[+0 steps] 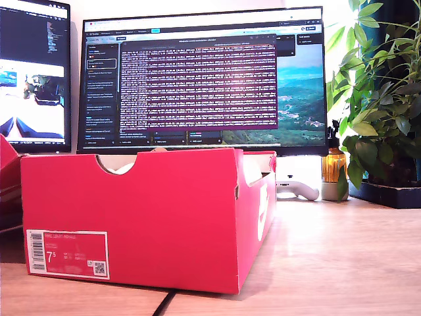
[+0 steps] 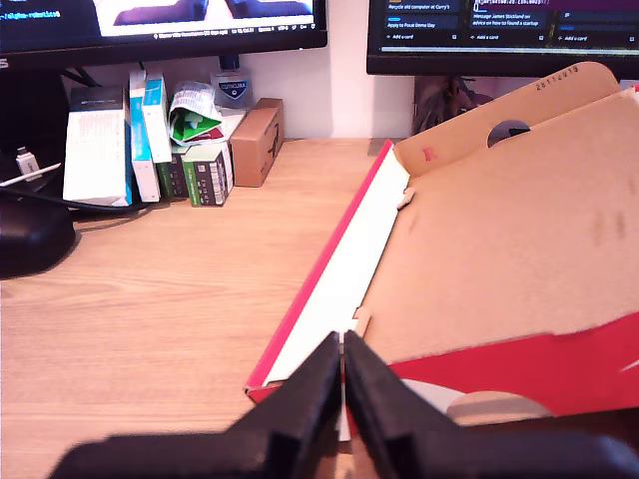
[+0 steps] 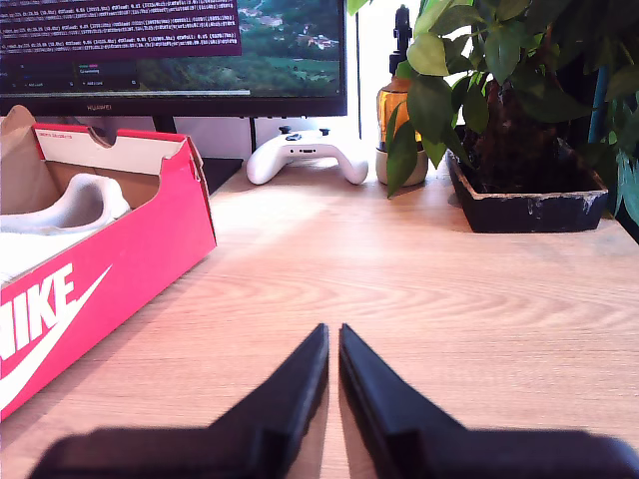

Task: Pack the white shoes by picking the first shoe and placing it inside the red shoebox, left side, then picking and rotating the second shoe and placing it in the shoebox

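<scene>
The red shoebox point(image 1: 131, 217) stands open at the front of the exterior view, with its notched end and size label facing the camera. No arm shows in that view. In the second wrist view the shoebox's point(image 3: 110, 269) swoosh side is visible, and the heel of a white shoe point(image 3: 85, 205) lies inside it. The rest of the box's inside is hidden. My second gripper point(image 3: 332, 334) is shut on nothing, low over bare desk beside the box. My first gripper point(image 2: 342, 344) is also shut and empty, above the near edge of the box's opened lid point(image 2: 499, 230).
Two monitors point(image 1: 204, 79) stand behind the box. At the exterior view's right are a white game controller point(image 1: 297, 189), an amber bottle point(image 1: 334, 166) and a potted plant point(image 1: 385, 131). The first wrist view shows small cartons point(image 2: 150, 140) and a black object point(image 2: 30, 235) on the desk.
</scene>
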